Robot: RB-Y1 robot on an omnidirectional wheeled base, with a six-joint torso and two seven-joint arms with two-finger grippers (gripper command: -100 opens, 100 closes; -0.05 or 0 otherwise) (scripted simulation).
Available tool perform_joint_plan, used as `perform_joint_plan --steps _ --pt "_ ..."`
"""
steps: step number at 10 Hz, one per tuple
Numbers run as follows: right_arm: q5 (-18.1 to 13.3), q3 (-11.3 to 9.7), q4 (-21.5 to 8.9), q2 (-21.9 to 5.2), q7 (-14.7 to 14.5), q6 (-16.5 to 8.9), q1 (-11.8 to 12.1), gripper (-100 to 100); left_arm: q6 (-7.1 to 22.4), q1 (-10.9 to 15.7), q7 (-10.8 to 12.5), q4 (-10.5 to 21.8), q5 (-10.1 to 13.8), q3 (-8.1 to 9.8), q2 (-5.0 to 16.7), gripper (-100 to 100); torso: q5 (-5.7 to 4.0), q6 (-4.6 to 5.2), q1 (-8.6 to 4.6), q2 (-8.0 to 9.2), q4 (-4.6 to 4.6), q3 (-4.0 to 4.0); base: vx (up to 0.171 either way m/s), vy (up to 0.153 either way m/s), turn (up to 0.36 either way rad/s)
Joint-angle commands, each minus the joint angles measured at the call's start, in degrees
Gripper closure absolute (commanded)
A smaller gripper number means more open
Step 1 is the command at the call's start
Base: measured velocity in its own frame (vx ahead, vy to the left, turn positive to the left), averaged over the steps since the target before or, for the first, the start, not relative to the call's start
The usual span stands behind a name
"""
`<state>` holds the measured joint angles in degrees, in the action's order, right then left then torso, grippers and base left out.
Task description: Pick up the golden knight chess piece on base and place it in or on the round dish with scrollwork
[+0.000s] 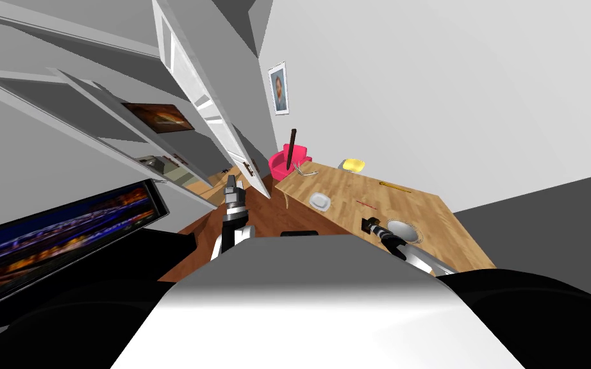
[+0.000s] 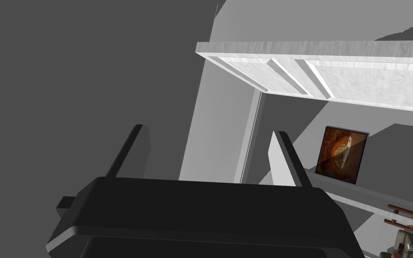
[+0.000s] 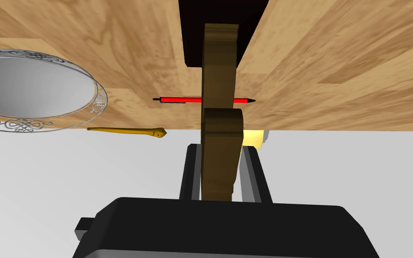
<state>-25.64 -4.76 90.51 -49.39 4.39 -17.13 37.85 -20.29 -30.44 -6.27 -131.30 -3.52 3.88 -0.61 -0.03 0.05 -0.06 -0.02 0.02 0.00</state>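
My right gripper [image 3: 221, 150] is shut on the golden-brown knight chess piece [image 3: 219, 125], whose body stands up between the two fingers, above the wooden table [image 3: 335, 67]. The round silver dish with scrollwork [image 3: 96, 96] lies empty on the table, off to one side of the piece. In the head view the right gripper [image 1: 371, 225] hovers at the table's near edge, just left of the dish [image 1: 405, 230]. My left gripper [image 1: 232, 186] is raised beside the table, and its fingers stand open [image 2: 208, 132] with nothing between them.
A red pen [image 3: 203, 100] and a golden stick [image 3: 127, 131] lie on the table beyond the piece. A small white dish [image 1: 320, 202] sits mid-table. A pink armchair [image 1: 288, 163] and a yellow chair [image 1: 352, 165] stand at the far end. An open white door [image 1: 211, 109] is to the left.
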Motion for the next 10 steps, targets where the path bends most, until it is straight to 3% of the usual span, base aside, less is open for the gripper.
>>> perform_joint_plan --steps 1,2,4,5,6,10 --pt "0.0 0.0 0.0 0.0 0.0 0.0 0.0 0 0.0 0.0 0.0 0.0 0.0 0.0 0.0 0 0.0 0.0 0.0 0.0 0.0 0.0 0.0 0.0 0.0" --pt "0.3 -0.2 2.0 -1.1 0.6 -0.8 1.2 100 0.0 0.0 0.0 0.0 0.0 0.0 0.0 0 0.0 0.0 0.0 0.0 0.0 0.0 -0.003 0.013 -0.066" --pt "0.3 -0.3 2.0 -1.2 0.5 -0.8 1.1 100 0.0 0.0 0.0 0.0 0.0 0.0 0.0 0 0.03 0.04 0.11 0.05 0.01 0.03 -0.004 0.016 -0.039" --pt "0.3 -0.4 2.1 -1.2 0.6 -0.8 1.2 0 0.0 0.0 0.0 0.0 0.0 0.0 0.0 0 0.03 0.01 0.08 0.03 0.01 0.02 0.0 0.0 0.0" --pt "-0.4 -0.7 1.9 -0.4 1.0 -0.7 2.2 100 0.0 0.0 0.0 0.0 0.0 0.0 0.0 0 0.03 0.01 0.05 0.02 0.01 0.01 -0.104 0.078 0.087" --pt "-2.6 -0.1 1.2 1.0 2.7 -0.8 4.7 100 0.0 0.0 0.0 0.0 0.0 -0.02 0.0 0 -0.79 0.3 0.37 0.97 -0.25 0.34 -0.193 0.108 0.133"
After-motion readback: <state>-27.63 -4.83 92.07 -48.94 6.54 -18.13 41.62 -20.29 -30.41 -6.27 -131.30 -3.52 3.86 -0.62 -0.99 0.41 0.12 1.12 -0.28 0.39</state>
